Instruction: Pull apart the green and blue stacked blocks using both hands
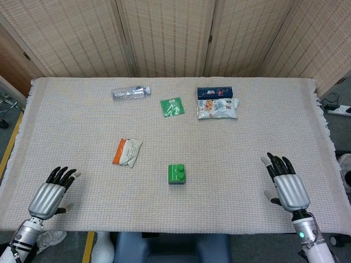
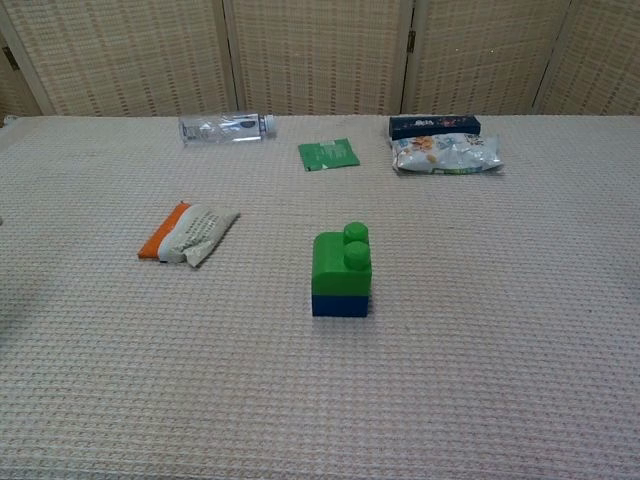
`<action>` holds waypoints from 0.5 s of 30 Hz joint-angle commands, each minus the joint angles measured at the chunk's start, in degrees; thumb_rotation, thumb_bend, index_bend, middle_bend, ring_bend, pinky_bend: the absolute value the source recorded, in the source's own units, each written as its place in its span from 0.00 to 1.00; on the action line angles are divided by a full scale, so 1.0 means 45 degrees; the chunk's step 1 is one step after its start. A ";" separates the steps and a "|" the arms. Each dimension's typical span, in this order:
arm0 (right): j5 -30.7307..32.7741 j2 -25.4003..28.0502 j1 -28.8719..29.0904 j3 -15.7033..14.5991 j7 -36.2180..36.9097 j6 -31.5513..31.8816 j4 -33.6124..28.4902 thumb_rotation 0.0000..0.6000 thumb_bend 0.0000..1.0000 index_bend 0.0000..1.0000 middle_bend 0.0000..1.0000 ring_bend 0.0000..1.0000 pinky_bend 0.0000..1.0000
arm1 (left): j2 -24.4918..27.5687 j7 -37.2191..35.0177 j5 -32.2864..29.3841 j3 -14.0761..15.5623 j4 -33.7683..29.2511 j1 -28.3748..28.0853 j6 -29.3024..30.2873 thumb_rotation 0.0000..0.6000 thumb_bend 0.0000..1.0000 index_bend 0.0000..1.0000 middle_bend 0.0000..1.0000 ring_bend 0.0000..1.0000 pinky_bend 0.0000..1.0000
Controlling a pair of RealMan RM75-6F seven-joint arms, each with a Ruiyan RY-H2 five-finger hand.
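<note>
A green block [image 1: 176, 172] [image 2: 342, 262] sits stacked on a blue block [image 2: 339, 304] near the middle front of the cloth-covered table [image 1: 230, 159]. In the head view only a thin blue edge shows under the green one. My left hand [image 1: 52, 193] hovers at the front left corner, fingers spread, holding nothing. My right hand [image 1: 286, 183] hovers at the front right, fingers apart and empty. Both hands are far from the stack. The chest view shows neither hand.
An orange and white packet [image 1: 126, 152] [image 2: 188, 232] lies left of the stack. At the back are a clear plastic bottle [image 1: 130, 92] [image 2: 226, 127], a green sachet [image 1: 172, 106] [image 2: 328, 154], a dark blue box [image 1: 215, 92] [image 2: 434, 124] and a snack bag [image 1: 218, 108] [image 2: 446, 153].
</note>
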 commanded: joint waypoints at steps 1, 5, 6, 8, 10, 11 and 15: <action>-0.0001 0.0003 0.0004 0.0006 0.0013 -0.0001 -0.0016 1.00 0.31 0.00 0.00 0.00 0.00 | 0.0001 0.0003 -0.0009 0.0019 -0.0013 0.0008 -0.0016 1.00 0.25 0.16 0.15 0.02 0.00; -0.0177 0.0053 -0.0043 -0.0046 0.0099 0.0107 -0.0076 1.00 0.31 0.00 0.00 0.00 0.00 | 0.0078 -0.0094 0.0381 0.0202 -0.0270 -0.0009 0.0058 1.00 0.25 0.16 0.15 0.02 0.00; -0.0244 0.0074 -0.0072 -0.0065 0.0145 0.0166 -0.0090 1.00 0.31 0.00 0.00 0.00 0.00 | 0.0098 -0.0159 0.0493 0.0263 -0.0323 -0.0027 0.0044 1.00 0.25 0.16 0.15 0.02 0.00; -0.0394 0.0148 -0.0158 -0.0123 0.0238 0.0312 -0.0132 1.00 0.31 0.00 0.00 0.00 0.00 | 0.0135 -0.0365 0.0754 0.0386 -0.0447 -0.0111 -0.0026 1.00 0.25 0.15 0.15 0.02 0.00; -0.0515 0.0226 -0.0231 -0.0172 0.0343 0.0428 -0.0192 1.00 0.31 0.00 0.00 0.00 0.00 | 0.0137 -0.0556 0.0988 0.0491 -0.0476 -0.0202 -0.0108 1.00 0.25 0.15 0.15 0.02 0.00; -0.0577 0.0255 -0.0262 -0.0191 0.0381 0.0482 -0.0214 1.00 0.31 0.00 0.00 0.00 0.00 | 0.0125 -0.0633 0.1075 0.0536 -0.0471 -0.0241 -0.0151 1.00 0.25 0.14 0.15 0.02 0.00; -0.0776 0.0282 -0.0308 -0.0238 0.0462 0.0570 -0.0278 1.00 0.31 0.00 0.00 0.00 0.00 | -0.0128 -0.1748 0.1649 0.0594 -0.0358 -0.0486 -0.0023 1.00 0.24 0.13 0.16 0.03 0.00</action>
